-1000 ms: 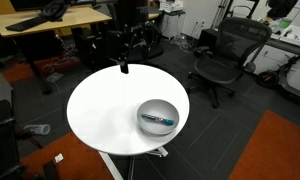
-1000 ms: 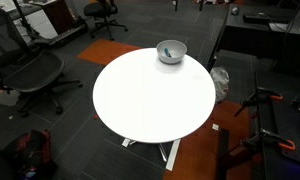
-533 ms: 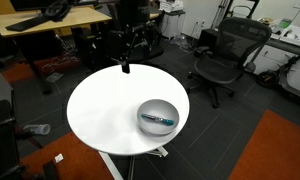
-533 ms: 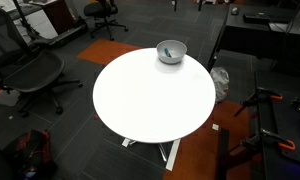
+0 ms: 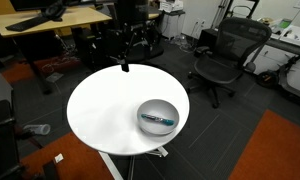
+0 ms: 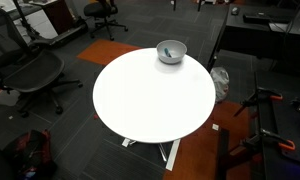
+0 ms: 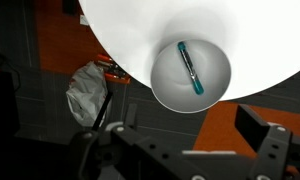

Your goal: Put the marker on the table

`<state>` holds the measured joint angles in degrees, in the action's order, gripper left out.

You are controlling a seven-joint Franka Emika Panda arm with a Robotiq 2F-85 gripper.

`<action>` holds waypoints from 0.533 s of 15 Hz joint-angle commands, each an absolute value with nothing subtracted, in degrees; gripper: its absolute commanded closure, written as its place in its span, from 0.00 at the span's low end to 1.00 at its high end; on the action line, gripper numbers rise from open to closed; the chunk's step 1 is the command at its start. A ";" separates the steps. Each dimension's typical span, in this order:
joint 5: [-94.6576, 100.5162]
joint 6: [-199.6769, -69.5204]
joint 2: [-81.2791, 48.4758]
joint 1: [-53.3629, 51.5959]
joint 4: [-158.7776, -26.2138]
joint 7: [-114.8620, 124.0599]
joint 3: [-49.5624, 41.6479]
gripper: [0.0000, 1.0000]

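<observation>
Marker (image 7: 190, 68): dark pen with a teal section, lying loose in the bottom of a grey bowl (image 7: 214, 86), nothing touching it. Bowl: upright on the round white bench (image 5: 100, 110), close to the rim, on the side nearest the hand. Hand (image 5: 123, 62): raised high on the same side of the bench, well apart from bowl and marker, carrying nothing that can be seen; it is fully open. Task status, as judged: no step done. Outstanding: travel to the bowl, descend inside it, take the marker, lift it clear of the bowl's wall, lay it on bare bench top, let go.
</observation>
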<state>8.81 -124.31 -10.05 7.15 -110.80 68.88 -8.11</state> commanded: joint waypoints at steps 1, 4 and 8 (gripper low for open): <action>9.40 -128.50 -9.26 5.87 -113.74 71.50 -8.83 0.00; 9.35 -133.08 -9.90 5.92 -115.88 71.47 -9.02 0.00; 9.65 -138.83 -11.89 5.94 -117.75 70.40 -9.67 0.00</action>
<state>8.81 -134.94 -11.07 6.70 -116.23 70.00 -8.55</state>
